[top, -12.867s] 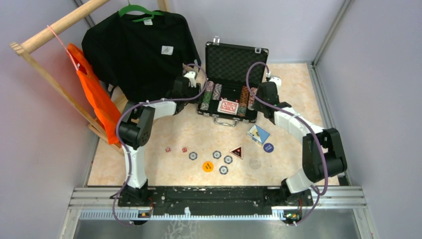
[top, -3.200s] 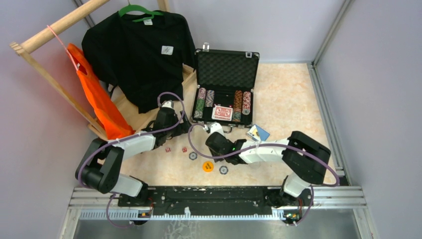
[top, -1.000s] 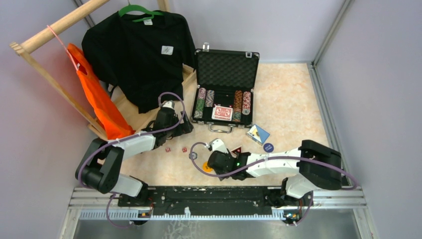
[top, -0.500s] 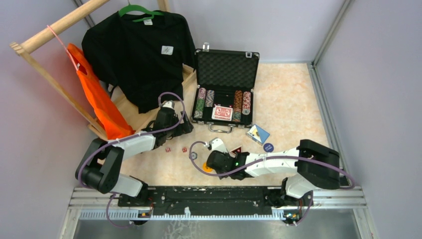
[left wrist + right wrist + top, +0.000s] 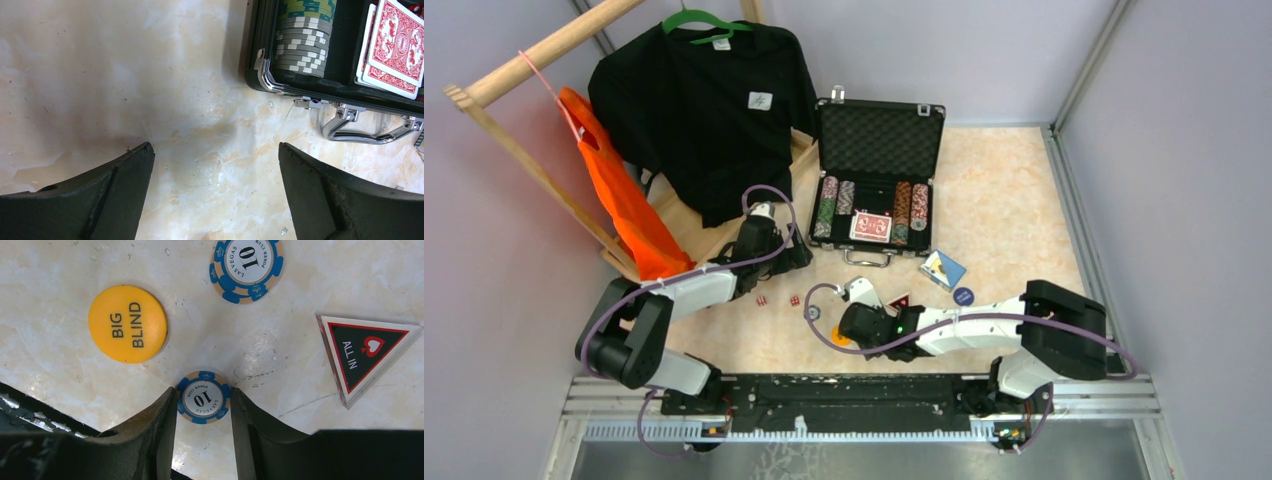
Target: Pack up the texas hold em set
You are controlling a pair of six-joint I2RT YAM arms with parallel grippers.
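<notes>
Black case point(image 5: 880, 140) open; chips point(image 5: 828, 208), cards point(image 5: 872, 227) inside; blue chip point(image 5: 204, 397), yellow token point(image 5: 127, 323) loose outside

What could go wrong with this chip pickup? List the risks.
The blue chip lies flat, pinched only at its thin edge by the right jaws; it may pop out on lifting. The yellow token and triangle token lie nearby and could get knocked.

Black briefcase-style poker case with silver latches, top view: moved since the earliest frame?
Yes. The case has shifted left, toward the hanging black T-shirt, and away from the right wall rail.
</notes>
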